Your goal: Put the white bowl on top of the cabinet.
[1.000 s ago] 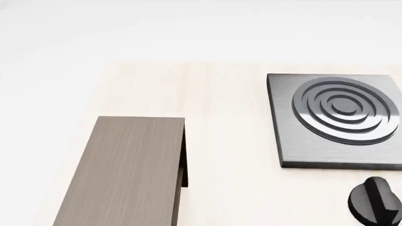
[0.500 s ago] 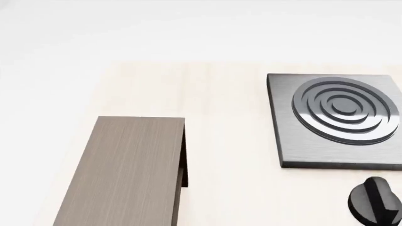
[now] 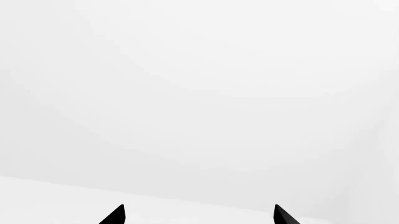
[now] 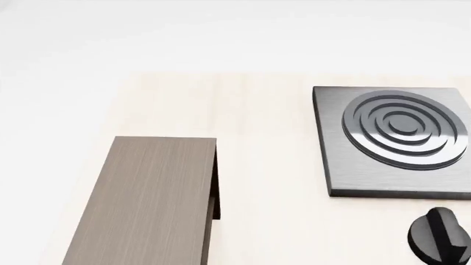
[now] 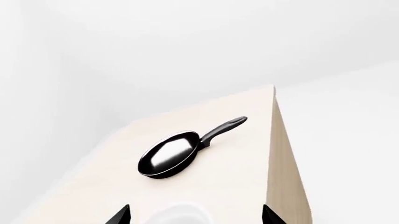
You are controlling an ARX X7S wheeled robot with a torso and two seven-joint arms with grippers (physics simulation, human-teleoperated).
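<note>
Change since earlier: nothing visible; the head view matches the two earlier pictures, every object in the same place.
Left tool [image 3: 198, 214]: two dark fingertips set wide apart, open and empty, facing blank white space with no object before it.
Cabinet: one long rectangular box with a flat grey-brown wood-grain top [image 4: 147, 204] and dark sides, standing on the left part of the pale wooden surface [image 4: 257, 116]; its top is bare.
Stove plate: one square grey metal plate with raised concentric rings [image 4: 401, 138], well apart from the cabinet, to its right.
Dark part: one black rounded piece [image 4: 440, 234] at the lower right corner of the head view, probably part of the right arm; I cannot tell.
Frying pan: one black round pan with a long handle [image 5: 171, 156], seen only from the right wrist.
White bowl: one glossy white rim [image 5: 177, 213] just showing between the right fingertips, close below the camera.
Right tool [image 5: 194, 215]: fingertips spread, open, holding nothing.
Step in hand, judged: reaching for the bowl; lower squarely so one finger goes inside the thick rim and one outside before closing.
</note>
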